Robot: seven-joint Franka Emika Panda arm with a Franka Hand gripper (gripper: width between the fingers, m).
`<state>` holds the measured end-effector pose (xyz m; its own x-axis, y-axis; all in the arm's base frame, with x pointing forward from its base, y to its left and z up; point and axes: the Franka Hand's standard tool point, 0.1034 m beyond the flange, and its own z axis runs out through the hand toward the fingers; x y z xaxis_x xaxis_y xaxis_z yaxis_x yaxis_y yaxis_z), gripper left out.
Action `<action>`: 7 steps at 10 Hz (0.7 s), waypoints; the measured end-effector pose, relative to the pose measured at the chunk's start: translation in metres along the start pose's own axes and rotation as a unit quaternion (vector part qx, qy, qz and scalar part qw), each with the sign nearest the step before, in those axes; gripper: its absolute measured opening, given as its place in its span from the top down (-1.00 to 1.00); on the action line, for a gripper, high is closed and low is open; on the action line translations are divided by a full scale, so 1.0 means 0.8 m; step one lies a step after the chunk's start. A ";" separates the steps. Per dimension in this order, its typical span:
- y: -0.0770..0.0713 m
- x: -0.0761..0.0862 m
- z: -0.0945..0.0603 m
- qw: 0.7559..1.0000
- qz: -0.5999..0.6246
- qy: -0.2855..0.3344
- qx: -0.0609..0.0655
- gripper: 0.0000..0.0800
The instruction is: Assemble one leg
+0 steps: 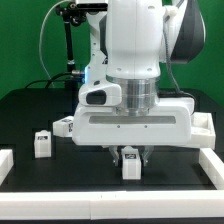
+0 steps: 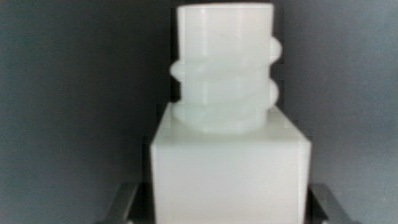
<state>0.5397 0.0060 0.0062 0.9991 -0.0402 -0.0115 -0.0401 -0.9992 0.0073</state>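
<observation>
At the exterior view's left, two spare legs (image 1: 42, 145) (image 1: 62, 125) are on the black table (image 1: 30, 105), well apart from the gripper (image 1: 128, 153). Further right, the gripper's large white housing (image 1: 150, 122) spans the middle, at the end of the arm. Just under its front edge the fingers point down over the leg (image 1: 128, 167), which lies on its side on the table. In the wrist view the leg (image 2: 228, 165) fills the gap between the fingers (image 2: 125, 205). They flank its block closely on both sides, narrowed to its width and gripping it, and the threaded end points away from the gripper.
</observation>
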 end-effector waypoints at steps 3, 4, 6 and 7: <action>0.005 -0.040 -0.013 1.000 0.007 -0.027 0.002 0.34; 0.008 -0.061 -0.019 0.999 0.008 -0.033 0.003 0.34; 0.017 -0.092 -0.023 0.998 0.034 -0.052 0.005 0.34; 0.015 -0.094 -0.026 0.996 0.053 -0.065 0.009 0.34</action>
<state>0.4645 -0.0029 0.0283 0.9793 -0.1457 -0.1401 -0.1475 -0.9891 -0.0023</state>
